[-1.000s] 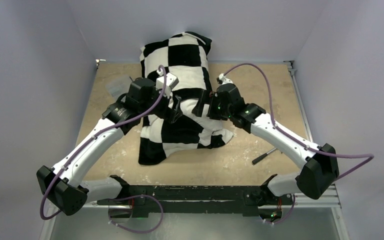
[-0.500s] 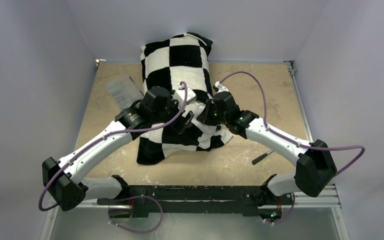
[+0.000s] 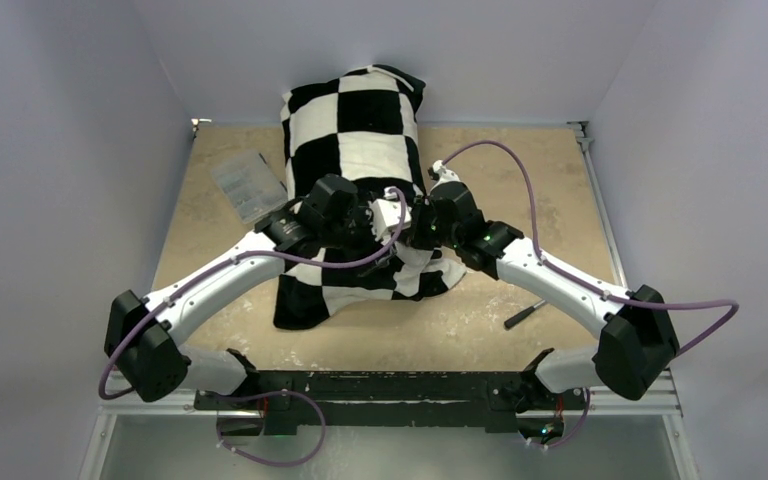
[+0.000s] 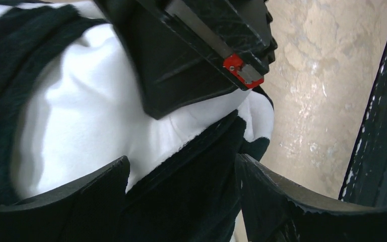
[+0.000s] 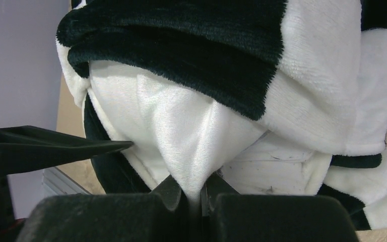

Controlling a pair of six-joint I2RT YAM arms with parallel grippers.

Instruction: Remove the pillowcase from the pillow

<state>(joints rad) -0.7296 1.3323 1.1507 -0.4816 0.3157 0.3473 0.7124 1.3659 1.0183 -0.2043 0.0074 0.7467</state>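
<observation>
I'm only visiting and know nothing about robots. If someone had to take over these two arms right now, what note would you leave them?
Right gripper: shut on a corner of the white pillow that pokes out from under the cover.
Left gripper: open, close over the checkered pillowcase, holding nothing.
Done: pillow corner exposed and pinched.
Left: the pillowcase covers most of the pillow. Probably grab the pillowcase with the left gripper and pull the two apart.
</observation>
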